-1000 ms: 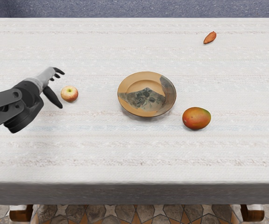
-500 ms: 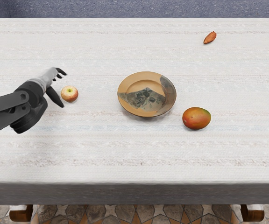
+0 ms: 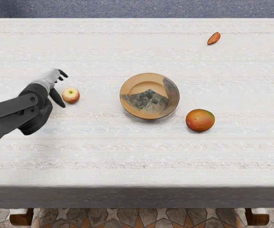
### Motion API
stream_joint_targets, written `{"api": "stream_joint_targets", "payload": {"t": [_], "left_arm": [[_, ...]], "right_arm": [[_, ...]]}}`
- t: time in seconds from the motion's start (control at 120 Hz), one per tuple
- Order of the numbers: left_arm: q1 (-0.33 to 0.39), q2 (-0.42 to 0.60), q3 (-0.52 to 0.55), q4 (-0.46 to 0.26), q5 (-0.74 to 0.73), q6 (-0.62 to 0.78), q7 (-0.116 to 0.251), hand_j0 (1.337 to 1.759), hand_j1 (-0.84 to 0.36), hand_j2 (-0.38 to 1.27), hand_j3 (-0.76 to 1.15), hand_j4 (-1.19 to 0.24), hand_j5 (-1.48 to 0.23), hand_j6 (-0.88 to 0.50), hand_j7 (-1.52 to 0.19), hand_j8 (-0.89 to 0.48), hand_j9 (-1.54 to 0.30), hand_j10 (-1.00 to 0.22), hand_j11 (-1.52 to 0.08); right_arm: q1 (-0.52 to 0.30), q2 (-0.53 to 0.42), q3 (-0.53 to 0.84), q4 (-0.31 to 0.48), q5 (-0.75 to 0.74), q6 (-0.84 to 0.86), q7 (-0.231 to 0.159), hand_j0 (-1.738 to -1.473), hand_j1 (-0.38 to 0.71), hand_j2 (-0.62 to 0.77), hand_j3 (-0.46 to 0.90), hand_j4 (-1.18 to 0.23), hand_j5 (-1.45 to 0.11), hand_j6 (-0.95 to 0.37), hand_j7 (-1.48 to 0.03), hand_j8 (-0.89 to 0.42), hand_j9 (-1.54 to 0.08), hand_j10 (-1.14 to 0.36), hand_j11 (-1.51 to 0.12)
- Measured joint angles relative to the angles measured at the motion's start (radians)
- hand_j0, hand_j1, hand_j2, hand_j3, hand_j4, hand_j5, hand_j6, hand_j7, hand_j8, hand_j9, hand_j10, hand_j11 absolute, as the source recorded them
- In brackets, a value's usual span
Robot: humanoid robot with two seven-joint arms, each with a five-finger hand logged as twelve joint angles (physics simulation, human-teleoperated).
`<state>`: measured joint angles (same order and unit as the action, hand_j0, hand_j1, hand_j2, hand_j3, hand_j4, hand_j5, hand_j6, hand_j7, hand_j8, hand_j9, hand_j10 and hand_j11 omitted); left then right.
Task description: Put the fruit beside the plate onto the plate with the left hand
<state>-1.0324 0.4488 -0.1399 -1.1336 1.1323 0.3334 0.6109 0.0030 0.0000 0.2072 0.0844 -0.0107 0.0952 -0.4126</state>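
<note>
The left hand (image 3: 53,84), spread open, has crept slightly nearer the apple (image 3: 71,95), which sits stem-dimple up.

A table (image 3: 137,195) is covered by a pale, faintly striped cloth (image 3: 137,152), a grey-blue strip (image 3: 137,8) is seen beyond its far edge, and patterned floor tiles (image 3: 141,219) and wooden legs (image 3: 20,217) are glimpsed below.

Pale, cloth-covered surface (image 3: 137,152). Brown plate (image 3: 149,75) lies mid-surface. Small apple (image 3: 71,95) well left of plate. Mango (image 3: 200,120) near plate, front right, not touching. Small brown almond-shaped piece (image 3: 214,38) far behind plate, to right.
</note>
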Motion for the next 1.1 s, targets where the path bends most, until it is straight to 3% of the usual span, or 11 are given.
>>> {"api": "stream_joint_targets", "payload": {"t": [0.483, 0.667, 1.1], "left_arm": [[0.0, -0.047, 0.003, 0.006, 0.002, 0.0, 0.0, 1.658, -0.05, 0.07, 0.0, -0.34, -0.44, -0.34, -0.44, -0.34, -0.44, -0.34, -0.44], [-0.001, -0.076, 0.004, 0.05, 0.002, 0.0, 0.0, 1.658, -0.08, 0.08, 0.0, -0.37, -0.47, -0.37, -0.47, -0.37, -0.47, -0.37, -0.47], [0.0, -0.089, 0.009, 0.072, 0.002, 0.0, 0.0, 1.658, -0.14, 0.09, 0.0, -0.41, -0.54, -0.41, -0.54, -0.41, -0.54, -0.41, -0.54]], "right_arm": [[0.0, 0.0, 0.0, 0.0, 0.0, 0.001, 0.0, -1.658, -0.35, 0.0, 0.0, 0.0, 0.0, 0.0, 0.0, 0.0, 0.0, 0.0, 0.0], [0.0, 0.0, 0.0, 0.0, 0.0, 0.001, 0.0, -1.658, -0.35, 0.0, 0.0, 0.0, 0.0, 0.0, 0.0, 0.0, 0.0, 0.0, 0.0], [0.0, 0.0, 0.0, 0.0, 0.0, 0.0, 0.0, -1.658, -0.35, 0.0, 0.0, 0.0, 0.0, 0.0, 0.0, 0.0, 0.0, 0.0, 0.0]]}}
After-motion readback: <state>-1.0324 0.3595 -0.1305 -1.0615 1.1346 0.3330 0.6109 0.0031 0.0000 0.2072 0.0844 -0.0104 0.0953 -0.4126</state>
